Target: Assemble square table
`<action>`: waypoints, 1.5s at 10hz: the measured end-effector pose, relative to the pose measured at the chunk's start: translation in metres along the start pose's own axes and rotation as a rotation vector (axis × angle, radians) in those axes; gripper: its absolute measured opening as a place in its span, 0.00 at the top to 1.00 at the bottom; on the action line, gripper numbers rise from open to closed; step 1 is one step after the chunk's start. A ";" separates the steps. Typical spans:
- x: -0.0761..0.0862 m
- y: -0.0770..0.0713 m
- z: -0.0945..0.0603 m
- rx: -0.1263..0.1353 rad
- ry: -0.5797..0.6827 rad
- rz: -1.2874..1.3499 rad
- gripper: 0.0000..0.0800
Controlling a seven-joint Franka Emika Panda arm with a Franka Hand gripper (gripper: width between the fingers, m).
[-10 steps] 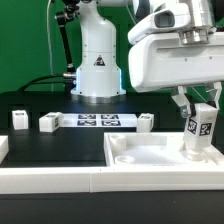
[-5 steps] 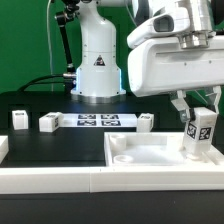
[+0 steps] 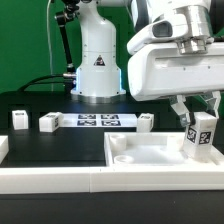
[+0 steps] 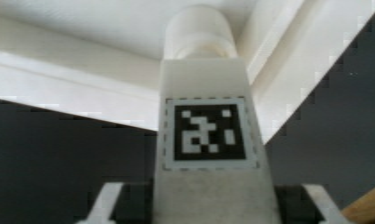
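Black table [image 3: 35, 106]: claw [image 3: 198, 116] part-closed, gripping leg post [image 3: 203, 140].

A white leg [image 3: 203, 135] carries a square tag [image 4: 205, 128] with a blocky black-and-white pattern. The top [image 3: 150, 160] is plain white. Three loose legs [image 3: 48, 122] are white with small dark tags. The tabletop [image 3: 40, 145] is black. The marker board [image 3: 98, 121] is white with black square patterns. The rail [image 3: 50, 180] is white. The arm [image 3: 98, 55] is white with a black triangle mark. The backdrop [image 3: 25, 40] is green.
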State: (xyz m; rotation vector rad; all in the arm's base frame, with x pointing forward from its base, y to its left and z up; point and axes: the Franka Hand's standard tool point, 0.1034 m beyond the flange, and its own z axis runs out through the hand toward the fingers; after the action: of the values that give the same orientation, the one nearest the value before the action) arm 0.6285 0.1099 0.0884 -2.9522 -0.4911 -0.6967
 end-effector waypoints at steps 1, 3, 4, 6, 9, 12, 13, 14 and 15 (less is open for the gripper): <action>0.000 0.000 0.000 0.000 0.000 0.000 0.63; 0.000 0.000 0.000 0.000 -0.001 0.000 0.37; 0.000 0.000 0.000 0.000 -0.001 0.000 0.24; 0.000 0.000 0.000 0.000 -0.001 0.000 0.20; 0.001 0.005 -0.002 -0.004 -0.001 0.001 0.19; 0.007 0.004 -0.011 0.003 -0.013 0.000 0.19; 0.006 0.002 -0.010 0.009 -0.026 0.000 0.19; 0.006 0.003 -0.010 0.008 -0.025 0.001 0.19; 0.004 0.001 -0.009 0.014 -0.041 0.005 0.19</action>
State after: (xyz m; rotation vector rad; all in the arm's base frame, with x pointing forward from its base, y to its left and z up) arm 0.6284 0.1087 0.0986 -2.9587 -0.4892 -0.6309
